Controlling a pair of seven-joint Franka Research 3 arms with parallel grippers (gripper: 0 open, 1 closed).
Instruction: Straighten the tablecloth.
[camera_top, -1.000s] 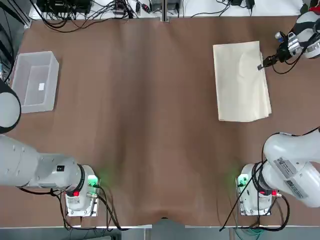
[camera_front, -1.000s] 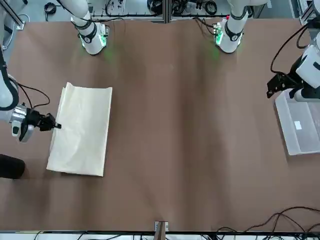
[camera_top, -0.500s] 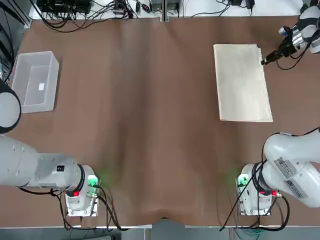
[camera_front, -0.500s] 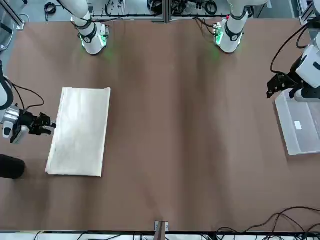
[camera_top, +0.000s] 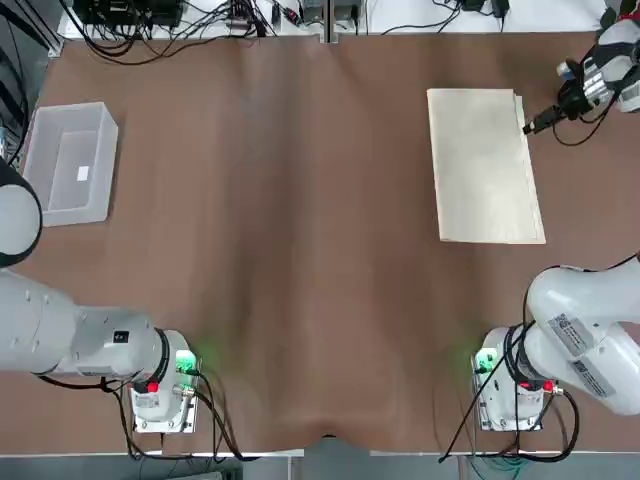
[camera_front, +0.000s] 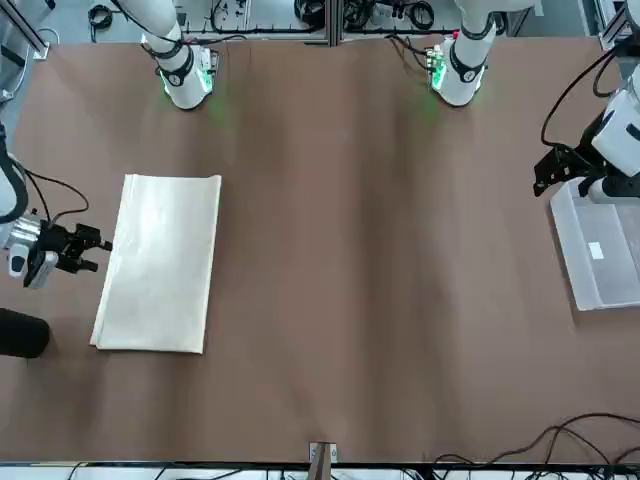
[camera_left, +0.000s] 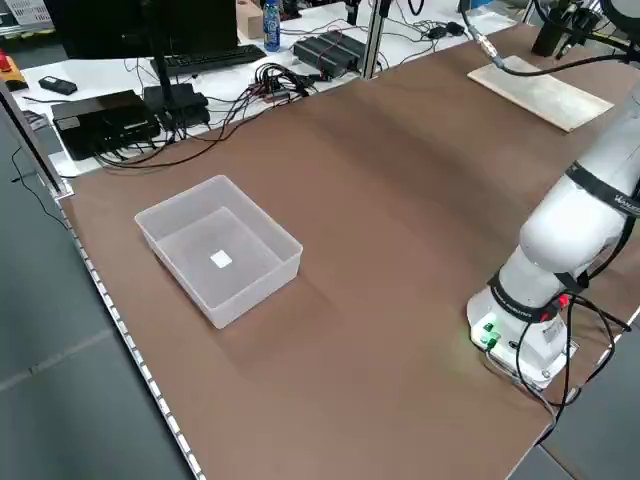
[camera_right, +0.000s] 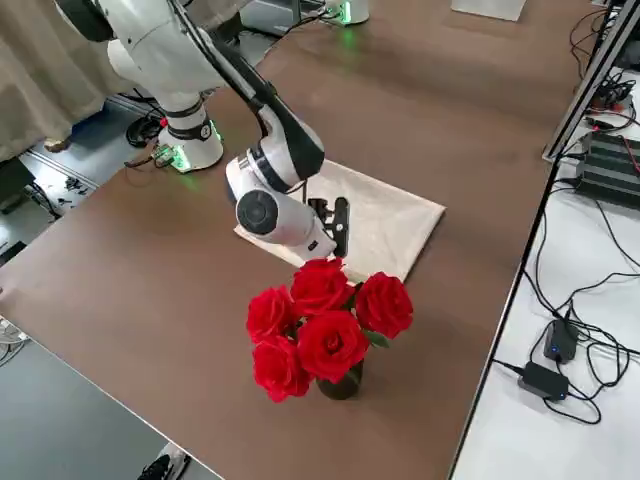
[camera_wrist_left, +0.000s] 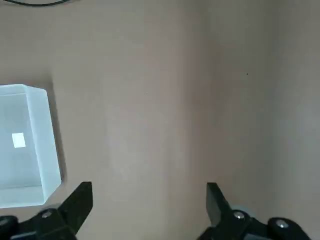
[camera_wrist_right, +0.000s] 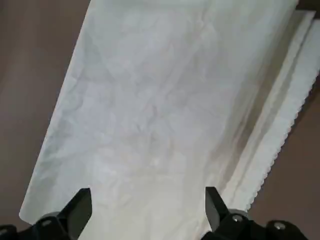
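Your tablecloth (camera_top: 487, 166) lies in the upper right of the top view: thin cream fabric folded to a flat rectangle, long sides running up and down the frame and leaning slightly. Your right gripper (camera_wrist_right: 149, 202), at its outer long edge, stands with fingers wide apart and grips nothing. Your left gripper (camera_wrist_left: 150, 200) hangs near the clear plastic bin (camera_front: 598, 246) at the right of the front view, fingers also spread, nothing held. Risk, in my judgement: if you close on only the upper fold, the layers may slide over one another and the stack will skew; if you pinch several, the whole pad may drag instead of opening. A low sweep towards the lower left of the front view could knock the dark round vase (camera_front: 22, 334), which bears red roses (camera_right: 330, 325). Materials: the cloth shows faint creases, a smooth folded edge, and a finely scalloped border on the layers beneath; the brown table covering (camera_top: 300, 300) is broad, with soft ripples; the bin is rigid, translucent and rectangular.
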